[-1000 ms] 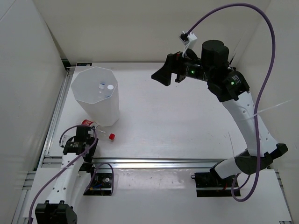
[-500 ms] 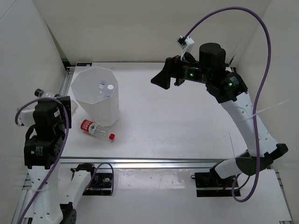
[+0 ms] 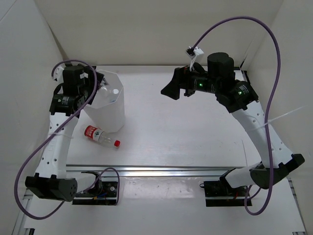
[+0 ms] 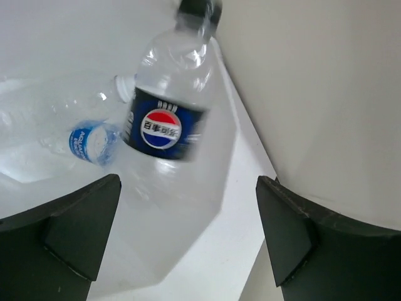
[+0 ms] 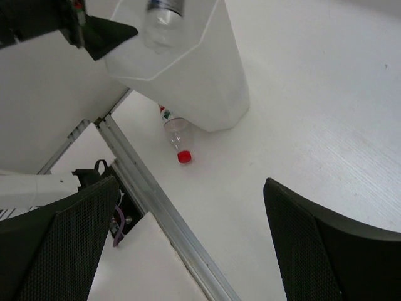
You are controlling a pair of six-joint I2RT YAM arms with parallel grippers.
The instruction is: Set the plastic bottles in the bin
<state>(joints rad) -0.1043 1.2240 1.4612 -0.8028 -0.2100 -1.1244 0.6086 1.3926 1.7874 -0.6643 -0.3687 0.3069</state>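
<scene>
Left gripper [image 4: 188, 216]: fingers spread wide, nothing clamped between them. The dark-capped bottle [image 4: 166, 106] sits just ahead of the open fingers, tilted with its cap away from me and slightly blurred. I read it as loose and dropping.

Change over the last second: the left arm went from low at the table front, up past the left wall with this bottle in its grasp, to its present place over the bin [image 3: 110, 115]. The hold has let go within the last half second. The right wrist view agrees, showing the bottle as a smear at the bin's rim with no finger touching it.

Inside the bin: the blue-labelled bottle [image 4: 88, 141] lies on the floor. There is a clear shape beside it, too washed out to identify.

Outside the bin: the red-labelled bottle [image 3: 101, 136] lies on its side on the table, just beside the bin's near wall, red cap pointing right.

Right gripper [image 5: 188, 213]: fingers apart, empty, held high over mid-table, well apart from everything.

Judgement: if the drop lands inside, the red-labelled bottle is the only one I can see left on the table. Risk: the bottle is near the rim and could clip the thin wall.
</scene>
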